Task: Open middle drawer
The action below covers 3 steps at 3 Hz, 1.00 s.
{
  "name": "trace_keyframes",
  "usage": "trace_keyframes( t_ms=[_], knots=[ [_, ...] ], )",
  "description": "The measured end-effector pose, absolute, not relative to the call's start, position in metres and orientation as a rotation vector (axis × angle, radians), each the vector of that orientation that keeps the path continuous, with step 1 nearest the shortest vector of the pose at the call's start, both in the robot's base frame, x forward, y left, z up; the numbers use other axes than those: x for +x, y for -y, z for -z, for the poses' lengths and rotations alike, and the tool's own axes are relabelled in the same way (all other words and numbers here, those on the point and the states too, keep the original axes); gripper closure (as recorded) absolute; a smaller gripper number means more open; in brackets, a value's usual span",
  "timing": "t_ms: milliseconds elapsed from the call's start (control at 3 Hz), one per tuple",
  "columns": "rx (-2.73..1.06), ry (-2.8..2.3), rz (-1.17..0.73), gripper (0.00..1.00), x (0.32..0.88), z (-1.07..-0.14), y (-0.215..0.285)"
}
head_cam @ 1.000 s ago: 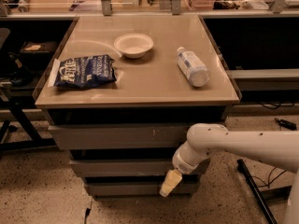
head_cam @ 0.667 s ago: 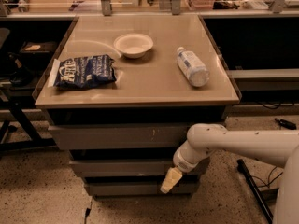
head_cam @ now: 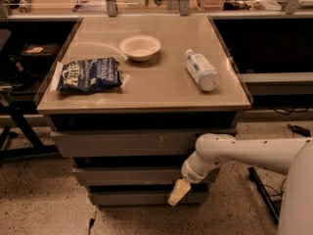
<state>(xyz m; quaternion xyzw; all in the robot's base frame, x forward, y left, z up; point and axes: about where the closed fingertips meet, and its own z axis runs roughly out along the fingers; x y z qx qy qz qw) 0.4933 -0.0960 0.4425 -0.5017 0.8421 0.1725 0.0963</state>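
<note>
Nothing's shifted: our pincer (head_cam: 178, 192) waits at the middle drawer (head_cam: 127, 176) (spread or pressed, we can't tell); pull pending.

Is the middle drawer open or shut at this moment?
Shut: the middle drawer shows only its front, no tray interior. The gripper hangs low in front, toward the right.

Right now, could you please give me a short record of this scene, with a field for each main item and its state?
middle drawer: plain grey metal drawer front, second of three, no interior showing
pincer: cream-tipped pincer on the white arm, pointing down by the middle drawer's lower right edge; contact unclear
top drawer: grey front with white scuffs
bottom drawer: narrower grey front
tan tabletop: white round bowl, blue crisp bag, clear plastic bottle lying on its side
</note>
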Motion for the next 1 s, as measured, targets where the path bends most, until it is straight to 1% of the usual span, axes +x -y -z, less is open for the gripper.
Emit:
trace_keyframes(
  t_ms=[1000],
  knots=[
    [-1.62, -2.551, -0.563, 0.0, 0.456, -0.428, 0.111]
  ],
)
